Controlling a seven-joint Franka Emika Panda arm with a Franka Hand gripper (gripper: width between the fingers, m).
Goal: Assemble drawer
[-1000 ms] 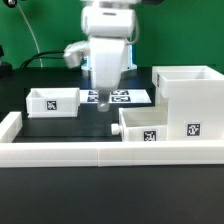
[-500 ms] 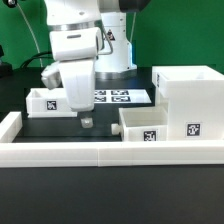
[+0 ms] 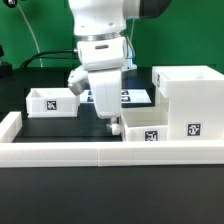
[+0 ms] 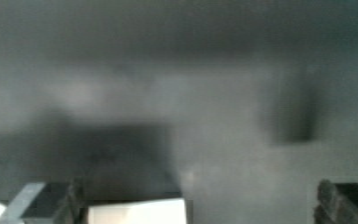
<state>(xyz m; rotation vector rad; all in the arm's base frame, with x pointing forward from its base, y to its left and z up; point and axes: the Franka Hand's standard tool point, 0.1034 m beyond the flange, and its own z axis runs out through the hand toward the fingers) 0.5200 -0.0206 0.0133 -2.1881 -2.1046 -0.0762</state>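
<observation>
The drawer's large hollow white box [image 3: 188,98] stands at the exterior view's right. One small tray [image 3: 146,123] lies just to the left of it, toward the middle. The other small tray [image 3: 52,100] lies at the left. My gripper [image 3: 111,124] hangs low over the table at the left end of the middle tray, close to its wall. The wrist view is blurred. It shows my fingers [image 4: 44,202] far apart with nothing between them, so my gripper [image 4: 194,205] is open. A white edge [image 4: 133,212] shows beside one finger.
The marker board [image 3: 137,97] lies flat behind my gripper. A low white wall [image 3: 100,152] borders the table at the front and left. A green backdrop and cables are at the back.
The arm swung to the exterior view's left half a second ago, then back right. It now sits lower, next to the middle tray. The trays and box have not moved.
</observation>
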